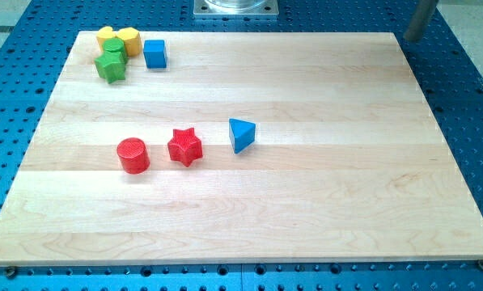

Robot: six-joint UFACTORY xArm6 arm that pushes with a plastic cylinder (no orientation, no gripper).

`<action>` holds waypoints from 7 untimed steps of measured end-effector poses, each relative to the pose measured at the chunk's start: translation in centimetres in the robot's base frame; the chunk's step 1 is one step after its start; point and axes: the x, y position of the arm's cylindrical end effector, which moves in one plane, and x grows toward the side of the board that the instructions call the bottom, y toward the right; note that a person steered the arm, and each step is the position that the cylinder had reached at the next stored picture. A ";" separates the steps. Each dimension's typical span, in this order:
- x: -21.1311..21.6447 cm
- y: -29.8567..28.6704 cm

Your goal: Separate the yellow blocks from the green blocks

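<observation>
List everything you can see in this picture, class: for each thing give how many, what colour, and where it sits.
Yellow blocks: two, yellow, top left corner of the board, side by side and touching the green ones; shapes hard to tell.
Green blocks: two, green, just below the yellow ones; a round one above a star-like one.
Blue cube: one, blue, right of the yellow and green cluster.
Red cylinder: one, red, left of centre.
Red star: one, red, right of the cylinder.
Blue triangle block: one, blue, near the centre.
Board: one, pale wood, on a blue perforated table.
Metal plate: one, grey, top edge.
Rod: one, grey-dark, top right corner, off the board; my tip is far from every block.
</observation>
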 end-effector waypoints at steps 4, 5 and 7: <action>6.4 -15.2; 9.7 -22.8; 11.6 -26.1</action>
